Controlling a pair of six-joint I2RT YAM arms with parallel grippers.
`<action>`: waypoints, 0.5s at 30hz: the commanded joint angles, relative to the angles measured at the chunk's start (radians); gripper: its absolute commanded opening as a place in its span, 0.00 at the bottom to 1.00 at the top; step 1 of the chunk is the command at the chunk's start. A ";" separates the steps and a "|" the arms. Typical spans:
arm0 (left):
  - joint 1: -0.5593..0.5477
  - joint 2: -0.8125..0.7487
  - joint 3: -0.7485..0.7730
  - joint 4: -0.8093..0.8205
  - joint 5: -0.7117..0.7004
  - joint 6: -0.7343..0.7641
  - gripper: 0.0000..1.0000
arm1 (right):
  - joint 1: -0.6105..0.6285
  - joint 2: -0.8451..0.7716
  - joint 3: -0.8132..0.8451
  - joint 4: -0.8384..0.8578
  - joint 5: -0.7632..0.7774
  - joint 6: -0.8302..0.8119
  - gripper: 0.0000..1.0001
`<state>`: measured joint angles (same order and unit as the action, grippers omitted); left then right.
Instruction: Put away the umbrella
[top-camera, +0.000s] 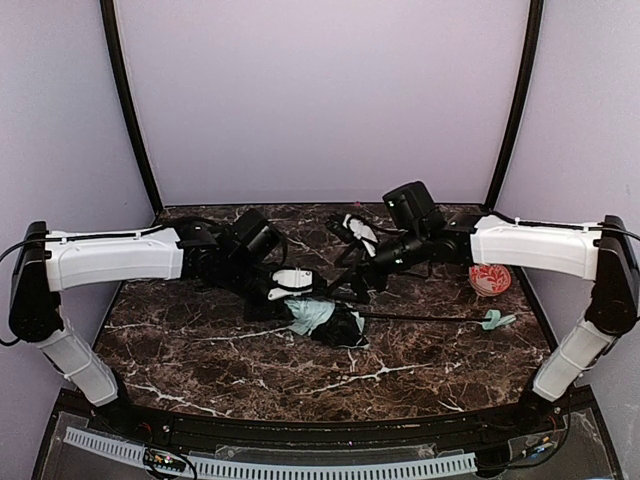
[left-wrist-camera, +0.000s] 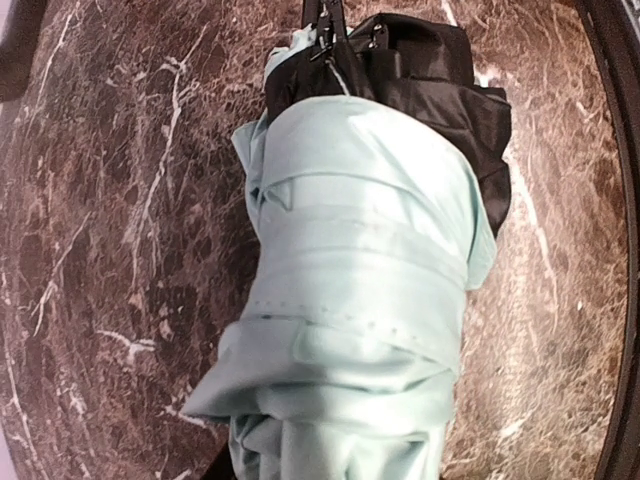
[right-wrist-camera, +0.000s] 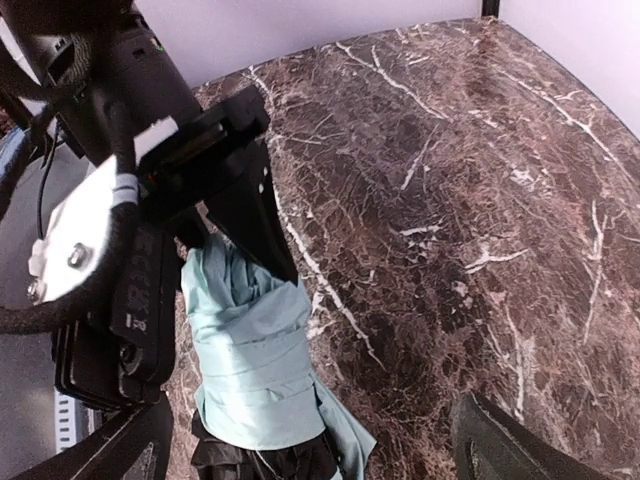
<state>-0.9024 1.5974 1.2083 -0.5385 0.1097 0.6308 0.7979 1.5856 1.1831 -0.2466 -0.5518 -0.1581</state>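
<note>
Umbrella (top-camera: 325, 318) was folded near the middle of your marble table (top-camera: 200, 350), your left gripper (right-wrist-camera: 215, 270) clamped on its mint-green canopy, while your right gripper (right-wrist-camera: 310, 460) stood close by, jaws wide apart, holding nothing.

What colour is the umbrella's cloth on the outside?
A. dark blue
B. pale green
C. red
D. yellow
B: the umbrella is bundled up in pale mint-green fabric, which shows plainly in both wrist views.
</note>
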 joint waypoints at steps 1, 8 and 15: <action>-0.026 -0.068 0.002 -0.051 -0.147 0.077 0.00 | 0.035 0.089 0.048 -0.059 -0.108 -0.049 0.98; -0.063 -0.117 -0.025 -0.006 -0.145 0.133 0.00 | 0.092 0.213 0.135 -0.081 -0.059 -0.085 0.99; -0.099 -0.112 -0.023 -0.026 -0.205 0.159 0.00 | 0.124 0.320 0.238 -0.095 -0.045 -0.093 0.78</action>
<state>-0.9798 1.5208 1.1942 -0.5499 -0.0505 0.7494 0.9100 1.8648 1.3552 -0.3405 -0.6006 -0.2371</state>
